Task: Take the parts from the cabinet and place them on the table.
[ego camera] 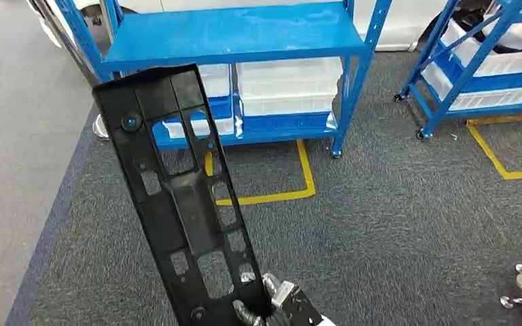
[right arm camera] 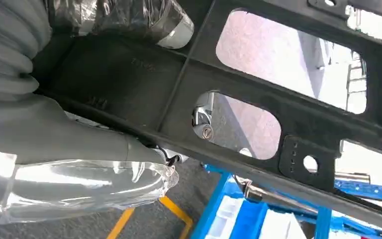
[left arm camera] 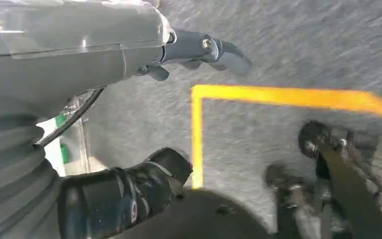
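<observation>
Black part [ego camera: 177, 197] — in right robot hand [ego camera: 272, 309]

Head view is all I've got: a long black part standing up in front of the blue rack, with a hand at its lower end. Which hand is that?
Observer: The right hand. Its wrist view has the black part lying right against it.
Operator: And the left one, is it helping?
Observer: No. The left hand is empty, its fingers apart.
Operator: Where is it?
Observer: Over grey carpet, near a corner of yellow floor tape.
</observation>
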Available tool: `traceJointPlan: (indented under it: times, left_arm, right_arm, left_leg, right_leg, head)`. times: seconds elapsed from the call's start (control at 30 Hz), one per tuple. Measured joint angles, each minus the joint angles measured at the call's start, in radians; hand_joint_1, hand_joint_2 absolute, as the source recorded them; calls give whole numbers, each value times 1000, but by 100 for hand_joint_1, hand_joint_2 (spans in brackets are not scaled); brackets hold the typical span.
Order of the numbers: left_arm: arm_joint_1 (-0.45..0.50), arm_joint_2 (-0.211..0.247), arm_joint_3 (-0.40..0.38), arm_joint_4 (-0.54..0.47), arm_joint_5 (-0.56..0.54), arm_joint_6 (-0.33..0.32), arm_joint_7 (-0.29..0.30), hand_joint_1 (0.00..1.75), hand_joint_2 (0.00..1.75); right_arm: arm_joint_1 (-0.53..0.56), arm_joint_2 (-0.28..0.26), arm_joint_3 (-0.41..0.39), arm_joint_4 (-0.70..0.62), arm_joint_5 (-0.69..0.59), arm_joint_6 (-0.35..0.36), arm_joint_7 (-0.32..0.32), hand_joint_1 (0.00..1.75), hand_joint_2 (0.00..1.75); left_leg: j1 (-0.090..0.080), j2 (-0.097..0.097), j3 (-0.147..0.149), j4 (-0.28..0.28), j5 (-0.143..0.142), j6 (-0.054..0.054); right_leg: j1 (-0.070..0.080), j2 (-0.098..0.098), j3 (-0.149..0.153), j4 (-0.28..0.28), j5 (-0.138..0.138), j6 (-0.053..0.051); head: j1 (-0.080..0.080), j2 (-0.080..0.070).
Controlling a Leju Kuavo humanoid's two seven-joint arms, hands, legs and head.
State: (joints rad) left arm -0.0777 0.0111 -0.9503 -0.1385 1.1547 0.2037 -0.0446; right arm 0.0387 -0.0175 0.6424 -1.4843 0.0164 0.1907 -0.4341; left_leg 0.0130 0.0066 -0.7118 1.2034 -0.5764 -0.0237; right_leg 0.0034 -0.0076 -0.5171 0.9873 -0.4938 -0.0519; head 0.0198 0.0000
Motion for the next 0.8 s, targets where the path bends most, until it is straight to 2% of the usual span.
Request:
traceJointPlan:
  times: [0.03, 0.07, 0.1, 0.13, 0.17, 0.2, 0.23, 0.27, 0.33, 0.37, 0.4, 0.43, 0.5, 0.53, 0.57, 0.6, 0.63, 0.67, 0.7, 0.73, 0.77, 0.8]
  left_arm:
    - [-1, -1, 0, 0, 0, 0, 0, 0, 175]
    - [-1, 0, 0, 0, 0, 0, 0, 0, 175]
    - [-1, 0, 0, 0, 0, 0, 0, 0, 175]
    - [-2, 0, 0, 0, 0, 0, 0, 0, 175]
    - [-2, 0, 0, 0, 0, 0, 0, 0, 175]
    - [-3, 1, 0, 0, 0, 1, 0, 0, 175]
    - [-6, 1, 0, 0, 0, 1, 0, 0, 175]
    - [-7, 2, 0, 0, 0, 1, -1, 0, 175]
    - [-8, 2, -1, 0, 0, 1, -1, 0, 175]
    - [-6, 1, -1, 0, 0, 1, -1, 0, 175]
    - [-11, 1, -1, 0, 1, 1, -1, 0, 175]
    - [-12, 0, -1, 0, 1, 1, -1, 0, 175]
    - [-9, 0, -1, 0, 1, 1, 0, 0, 175]
    - [-10, 0, -1, 0, 1, 1, 0, 0, 175]
    - [-10, 1, -1, 0, 1, 1, -1, 0, 175]
    - [-10, 1, -1, 0, 1, 2, -1, 0, 175]
    - [-10, 1, -1, 0, 2, 1, -1, 0, 175]
    - [-10, 1, -1, 0, 2, 1, -1, 0, 175]
    - [-9, 1, -1, 0, 2, 1, -1, 0, 175]
    - [-10, 1, -1, 0, 3, 0, -1, 0, 175]
    - [-9, 0, -1, 0, 3, 0, -2, 0, 175]
    - [-9, 0, -2, 0, 4, 0, -3, 0, 175]
  right_arm:
    - [0, 0, 0, 0, 0, 0, 0, 175, 175]
    - [0, 0, 1, 0, 0, 0, 0, 175, 175]
    - [0, 0, 2, 0, 1, 0, 0, 175, 175]
    - [0, 0, 3, 0, 2, -1, 0, 175, 175]
    - [1, 0, 3, 0, 2, -1, 0, 175, 175]
    - [0, 0, 4, -1, 2, -1, 0, 175, 175]
    - [2, 0, 4, -4, 3, -2, 0, 175, 175]
    - [2, 0, 4, -6, 5, -2, -1, 175, 175]
    - [2, 0, 5, -6, 7, -6, -1, 175, 175]
    - [3, -1, 6, -6, 11, -9, -1, 175, 175]
    - [3, -2, 6, -6, 13, -12, -2, 175, 175]
    - [5, -3, 7, -6, 18, -13, -3, 175, 175]
    - [5, -5, 7, -7, 19, -13, -4, 175, 175]
    - [5, -6, 7, -7, 19, -13, -5, 175, 175]
    - [6, -6, 7, -7, 20, -13, -5, 175, 175]
    - [6, -7, 8, -7, 23, -15, -5, 175, 175]
    - [6, -8, 10, -7, 29, -17, -6, 175, 175]
    - [6, -8, 11, -8, 34, -19, -6, 175, 175]
    - [6, -8, 12, -9, 45, -26, -7, 175, 175]
    - [5, -8, 13, -13, 60, -38, -8, 175, 175]
    - [5, -8, 14, -24, 88, -58, -11, 175, 175]
    - [5, -8, 15, -26, 101, -69, -11, 175, 175]
  left_leg:
    - [0, 0, -8, 79, -24, -4]
    - [0, 0, -5, 121, -5, -5]
    - [0, 0, 14, 127, 36, -5]
    - [0, 0, 55, 94, 85, -5]
    - [0, 0, 99, 45, 107, -3]
    - [0, -2, 187, -64, 96, -2]
    - [-6, -2, 269, -178, 40, 3]
    - [-8, -3, 295, -237, 11, 17]
    - [-14, -4, 277, -224, 25, 31]
    - [-11, -2, 267, -230, 43, 43]
    - [-6, 6, 254, -234, 59, 51]
    - [-7, 7, 234, -233, 73, 64]
    - [-10, 11, 201, -233, 100, 71]
    - [-11, 12, 187, -232, 114, 72]
    - [-13, 12, 166, -229, 129, 71]
    - [-14, 12, 144, -225, 144, 69]
    - [-14, 12, 119, -218, 157, 66]
    - [-14, 12, 98, -212, 167, 63]
    - [-14, 11, 79, -203, 177, 59]
    - [-14, 9, 68, -193, 184, 53]
    - [-16, 8, 58, -182, 191, 46]
    - [-16, 9, 58, -183, 202, 41]
  right_leg:
    - [1, -1, -24, 4, 16, 1]
    - [2, -2, -45, 9, 29, 3]
    - [1, -4, -65, 15, 40, 4]
    - [0, -4, -90, 23, 53, 7]
    - [-1, -4, -108, 29, 62, 10]
    - [-2, -3, -127, 41, 74, 15]
    - [1, -2, -137, 49, 79, 22]
    - [1, -5, -139, 51, 89, 27]
    - [-3, -9, -140, 43, 113, 37]
    - [-1, -8, -146, 37, 127, 45]
    - [-5, -2, -156, 50, 102, 50]
    - [-7, 2, -172, 81, 36, 52]
    - [-9, 3, -199, 209, -92, 58]
    - [-11, 3, -209, 280, -125, 60]
    - [-13, 3, -212, 338, -126, 62]
    - [-15, 3, -200, 362, -91, 63]
    - [-16, 3, -168, 343, -42, 63]
    - [-17, 3, -121, 292, -8, 62]
    - [-18, 3, -51, 208, -3, 59]
    - [-19, 4, 29, 111, -38, 55]
    - [-11, 6, 96, -3, -88, 53]
    - [-9, 4, 82, 5, -84, 52]
  head:
    - [-1, 0]
    - [0, 0]
    - [-1, 0]
    - [-1, 0]
    - [-1, 0]
    - [-2, 0]
    - [-1, 0]
    - [-1, 0]
    - [-1, 0]
    - [2, 0]
    - [0, 0]
    - [1, 0]
    - [0, 0]
    - [0, 0]
    - [0, 0]
    - [0, 0]
    - [0, 0]
    - [0, 0]
    - [0, 0]
    - [-1, 0]
    - [-1, 0]
    - [-2, 0]
